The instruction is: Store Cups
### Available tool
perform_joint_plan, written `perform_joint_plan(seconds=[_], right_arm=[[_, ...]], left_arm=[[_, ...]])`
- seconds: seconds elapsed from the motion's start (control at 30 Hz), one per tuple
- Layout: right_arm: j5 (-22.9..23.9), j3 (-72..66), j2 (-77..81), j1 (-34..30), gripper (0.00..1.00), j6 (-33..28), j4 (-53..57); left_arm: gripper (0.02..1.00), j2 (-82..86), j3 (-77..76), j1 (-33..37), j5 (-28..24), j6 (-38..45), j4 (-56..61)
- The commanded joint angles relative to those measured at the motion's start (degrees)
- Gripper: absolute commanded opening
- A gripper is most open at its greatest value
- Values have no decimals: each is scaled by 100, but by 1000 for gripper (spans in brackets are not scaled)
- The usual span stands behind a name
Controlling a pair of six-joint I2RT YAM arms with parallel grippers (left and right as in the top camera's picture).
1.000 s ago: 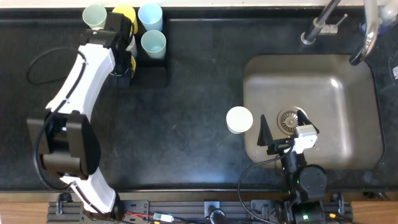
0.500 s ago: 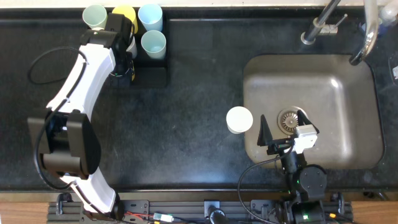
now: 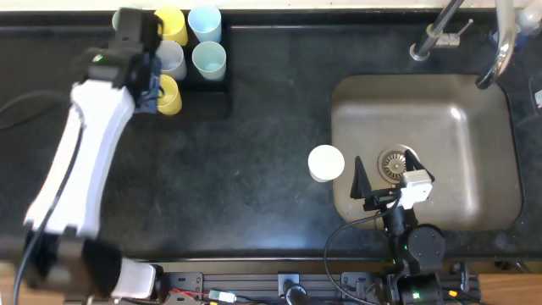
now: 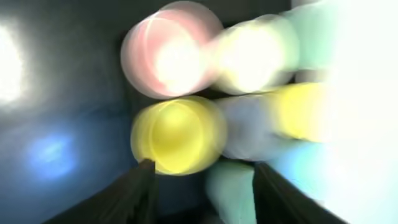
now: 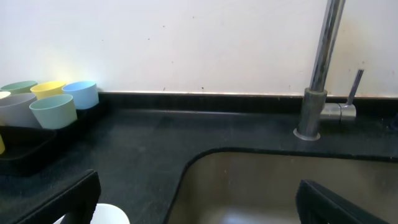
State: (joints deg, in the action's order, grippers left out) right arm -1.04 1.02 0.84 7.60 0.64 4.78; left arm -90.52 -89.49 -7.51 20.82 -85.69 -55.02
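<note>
My left end effector [image 4: 202,167] hangs over the black tray [image 3: 212,100], its two fingers spread apart and holding nothing. Just past one finger a yellow cup [image 4: 177,134] stands upright, mouth up, in the middle of the tray row nearest my arm bases. That wrist view is too smeared for me to say whether the finger touches it.

Behind it in the tray stand a grey cup [image 3: 173,58] and then a second yellow cup [image 3: 174,24]. Alongside those two are a teal cup [image 3: 209,58] and a light blue cup [image 3: 204,20]. A green cup [image 5: 18,87] sits at the tray's far end, just beside the second yellow cup, and in the top view my left arm covers most of it. All of these stand upright.

A white cup [image 3: 326,163] stands on the table [image 3: 254,186], well apart from the tray and just beside the rim of the sink [image 3: 474,110]. I cannot tell which way up it is.

My right end effector [image 3: 385,169] is farther from the tray than the white cup. It sits over the sink basin near the drain [image 3: 391,159], with its fingers wide apart and empty. In its wrist view the white cup shows just beside one finger.

A faucet [image 3: 436,34] rises at the back of the sink, about level with the tray's far row.
</note>
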Motion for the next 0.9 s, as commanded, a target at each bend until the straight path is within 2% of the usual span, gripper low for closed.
perform_joint_plan(seconds=[0.03,0.07,0.1,0.13,0.23,0.43,0.57,0.67,0.9], right_arm=[[7,-74,-57,26,993,0,-33],[7,-74,-57,26,1000,2,-33],[7,-74,-57,26,998,0,-33],[7,-74,-57,26,993,0,-33],[7,-74,-57,26,998,2,-33],[7,-74,-57,26,996,2,-33],[7,-74,-57,26,996,2,-33],[7,-74,-57,26,998,0,-33],[7,-74,-57,26,998,0,-33]], left_arm=[[575,1180,50,-258,560,4238,1670],[577,1379,173,-280,221,5311,2271],[627,1617,391,-286,-282,6452,2931],[730,1871,682,-284,-769,7307,3506],[1000,2660,1718,-188,-1449,8325,4656],[1000,4395,4044,129,-1965,8467,5792],[1000,5700,5755,361,-1993,8463,6487],[998,6778,6839,505,-2028,8376,6601],[998,8743,8419,638,-2599,8376,6651]])
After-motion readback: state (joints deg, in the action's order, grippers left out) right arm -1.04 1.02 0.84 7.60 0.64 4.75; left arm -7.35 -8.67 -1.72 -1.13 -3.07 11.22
